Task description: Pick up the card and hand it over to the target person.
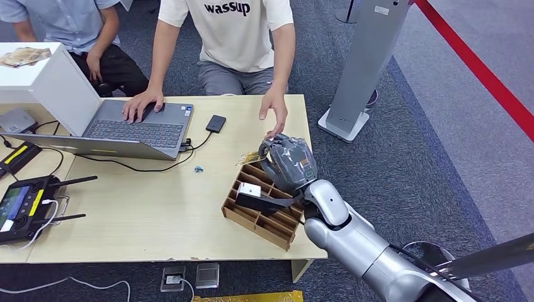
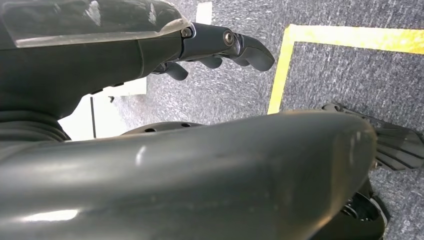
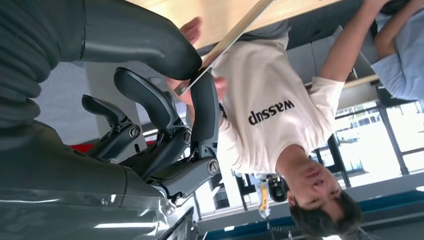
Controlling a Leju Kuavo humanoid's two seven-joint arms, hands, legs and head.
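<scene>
A thin gold-edged card (image 1: 250, 156) sticks out of my right hand (image 1: 288, 162), pinched between the thumb and a finger above the cardboard divider box (image 1: 264, 211). In the right wrist view the card (image 3: 227, 42) runs edge-on from the thumb (image 3: 150, 42) toward the table. The person in the white "wassup" shirt (image 1: 234, 28) sits across the table; their hand (image 1: 275, 112) hovers just beyond my right hand, fingers pointing down toward it. My left hand (image 2: 220, 50) hangs over grey carpet, fingers loosely curled and holding nothing.
An open laptop (image 1: 135, 129) has the same person's other hand on it. A black drive (image 1: 215, 123), cables, a controller (image 1: 22, 204) and a white box (image 1: 44, 75) occupy the table's left. A second person (image 1: 75, 31) sits far left. A grey stand (image 1: 362, 69) rises at right.
</scene>
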